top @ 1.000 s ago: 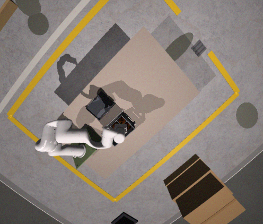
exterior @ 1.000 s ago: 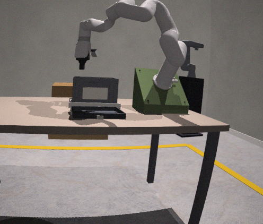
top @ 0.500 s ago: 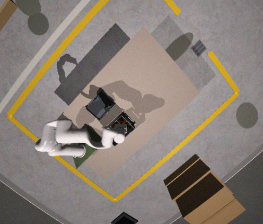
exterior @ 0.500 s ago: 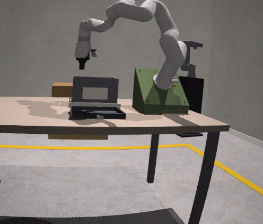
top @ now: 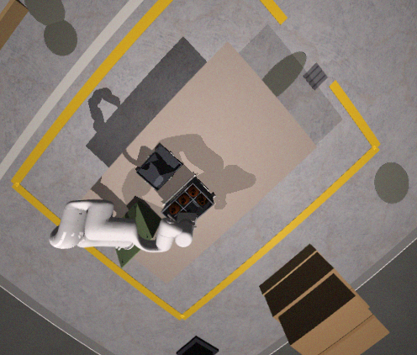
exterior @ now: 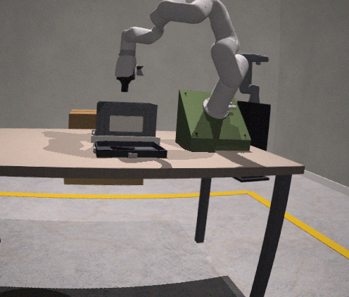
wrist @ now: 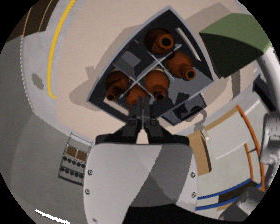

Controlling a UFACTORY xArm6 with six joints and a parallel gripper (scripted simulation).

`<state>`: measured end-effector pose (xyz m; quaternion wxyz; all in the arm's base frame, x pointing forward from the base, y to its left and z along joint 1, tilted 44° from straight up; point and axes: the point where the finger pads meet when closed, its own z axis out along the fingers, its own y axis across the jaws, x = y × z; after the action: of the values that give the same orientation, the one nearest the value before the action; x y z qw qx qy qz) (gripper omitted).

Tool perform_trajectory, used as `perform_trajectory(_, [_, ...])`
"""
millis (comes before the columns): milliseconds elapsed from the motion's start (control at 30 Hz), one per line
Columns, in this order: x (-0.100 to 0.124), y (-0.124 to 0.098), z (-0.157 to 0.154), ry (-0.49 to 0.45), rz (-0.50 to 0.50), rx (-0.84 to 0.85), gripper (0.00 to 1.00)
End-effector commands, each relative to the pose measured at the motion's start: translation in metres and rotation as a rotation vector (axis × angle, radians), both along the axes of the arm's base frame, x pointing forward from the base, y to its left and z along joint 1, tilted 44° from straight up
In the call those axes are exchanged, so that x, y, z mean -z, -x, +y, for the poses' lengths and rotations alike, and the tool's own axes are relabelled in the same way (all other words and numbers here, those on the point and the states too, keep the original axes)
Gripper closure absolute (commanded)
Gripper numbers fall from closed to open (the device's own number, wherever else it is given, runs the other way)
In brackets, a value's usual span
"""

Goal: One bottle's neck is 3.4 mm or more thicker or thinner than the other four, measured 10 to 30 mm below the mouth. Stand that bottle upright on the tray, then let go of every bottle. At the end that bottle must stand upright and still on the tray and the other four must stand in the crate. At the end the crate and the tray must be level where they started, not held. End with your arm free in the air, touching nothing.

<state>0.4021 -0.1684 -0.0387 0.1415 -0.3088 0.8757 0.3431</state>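
Observation:
A dark crate [top: 190, 200] stands on the table with several brown bottles [wrist: 155, 83] upright in its cells. In the exterior view the crate [exterior: 126, 119] hides them behind its wall. A flat black tray [top: 158, 166] lies beside the crate, nearer the side camera [exterior: 129, 149], with no bottle on it. My gripper [exterior: 124, 87] hangs well above the crate, over its near edge. Its fingers are shut together with nothing between them, pointing down at the bottle mouths. In the overhead view the wrist covers the fingers.
My arm stands on a green wedge mount [exterior: 210, 123] at the table's right end. A black panel [exterior: 256, 123] is behind the mount. A cardboard box [exterior: 82, 119] sits behind the table, and larger boxes [top: 321, 303] are on the floor.

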Motion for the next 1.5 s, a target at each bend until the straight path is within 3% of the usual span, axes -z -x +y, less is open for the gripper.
perform_trajectory(0, [0.009,0.038,-0.011,0.006,-0.007,0.002,1.00])
perform_trajectory(200, [0.021,0.093,-0.013,-0.002,-0.010,-0.002,1.00])
perform_trajectory(367, [0.021,0.094,-0.013,-0.003,-0.011,-0.002,1.00])
perform_trajectory(400, [0.021,0.094,-0.013,-0.003,-0.011,-0.002,0.35])
perform_trajectory(1467, [0.021,0.094,-0.013,-0.003,-0.011,-0.002,0.35])
